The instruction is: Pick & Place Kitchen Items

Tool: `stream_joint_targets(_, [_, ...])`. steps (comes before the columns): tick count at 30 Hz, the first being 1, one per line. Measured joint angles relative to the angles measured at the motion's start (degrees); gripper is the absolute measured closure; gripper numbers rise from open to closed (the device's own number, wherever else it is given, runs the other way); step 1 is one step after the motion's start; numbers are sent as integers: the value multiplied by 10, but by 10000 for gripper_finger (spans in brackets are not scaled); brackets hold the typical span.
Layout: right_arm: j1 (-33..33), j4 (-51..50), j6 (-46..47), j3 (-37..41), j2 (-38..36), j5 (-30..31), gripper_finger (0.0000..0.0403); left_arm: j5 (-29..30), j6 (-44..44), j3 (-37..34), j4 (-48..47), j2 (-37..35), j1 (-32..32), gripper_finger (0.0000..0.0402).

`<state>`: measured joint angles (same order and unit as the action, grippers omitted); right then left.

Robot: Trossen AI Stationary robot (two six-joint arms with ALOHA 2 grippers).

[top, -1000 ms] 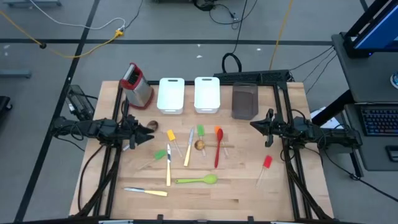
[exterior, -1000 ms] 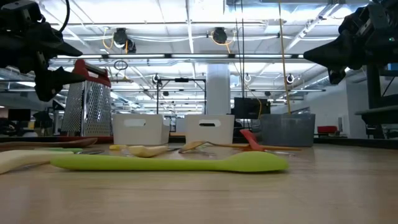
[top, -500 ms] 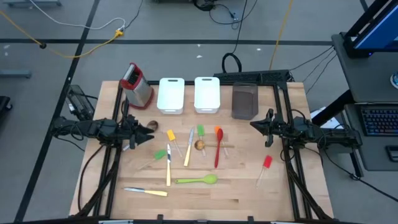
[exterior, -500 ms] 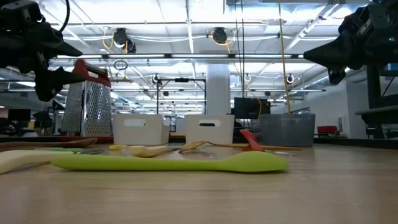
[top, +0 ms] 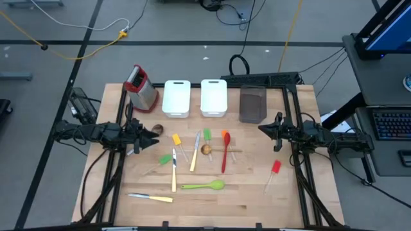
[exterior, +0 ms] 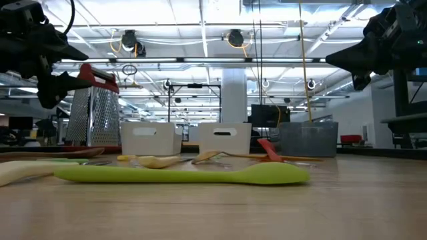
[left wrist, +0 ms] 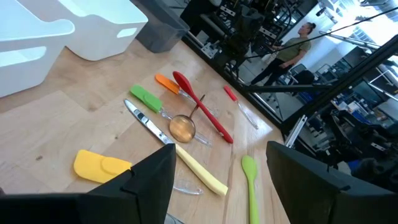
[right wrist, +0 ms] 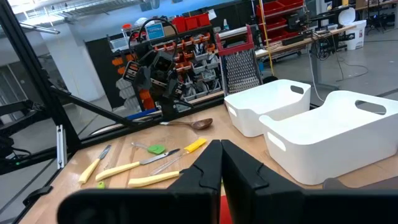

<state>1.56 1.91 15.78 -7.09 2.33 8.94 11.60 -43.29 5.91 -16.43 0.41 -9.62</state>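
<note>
Nothing is changing across the last second. Both arms are hanging motionless above the tabletop [top: 257,205] and every utensil is lying where it was, so the picking is not yet under way.

The left hand [top: 153,136] is hovering with its fingers apart, holding nothing, up and to the left-arm side of the long lime-green plastic spoon [top: 202,186]. The right hand [top: 262,128] is waiting with its fingers pressed together, empty, well off to that spoon's right-arm side.

As far as the overhead view shows, I am counting:
- three cream-handled knives [top: 173,172]
- two small green spatulas [top: 207,135]
- one yellow spatula [top: 176,138]
- one orange spatula [top: 225,136]
- one small red spatula [top: 275,167]
- one long red spoon [top: 224,158]
- two wooden spoons [top: 205,149]
- the green spoon itself

Most are lying scattered just beyond the green spoon. The red spatula is sitting alone on its right-arm side.

Farther beyond the spoon, along the back edge, are standing two white rectangular bins [top: 176,98], one dark bin [top: 252,104] and one steel box grater with a red top [top: 141,86].
</note>
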Motion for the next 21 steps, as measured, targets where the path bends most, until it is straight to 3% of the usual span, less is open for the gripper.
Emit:
stream_joint_targets(8, [0,2,-16,0,0,2,399,2,3,0,0,0,0,146])
stream_joint_targets(16, [0,4,-15,0,0,1,399,116,156,0,0,0,0,146])
stream_joint_targets(21, [0,4,-15,0,0,2,399,133,182,0,7,0,0,146])
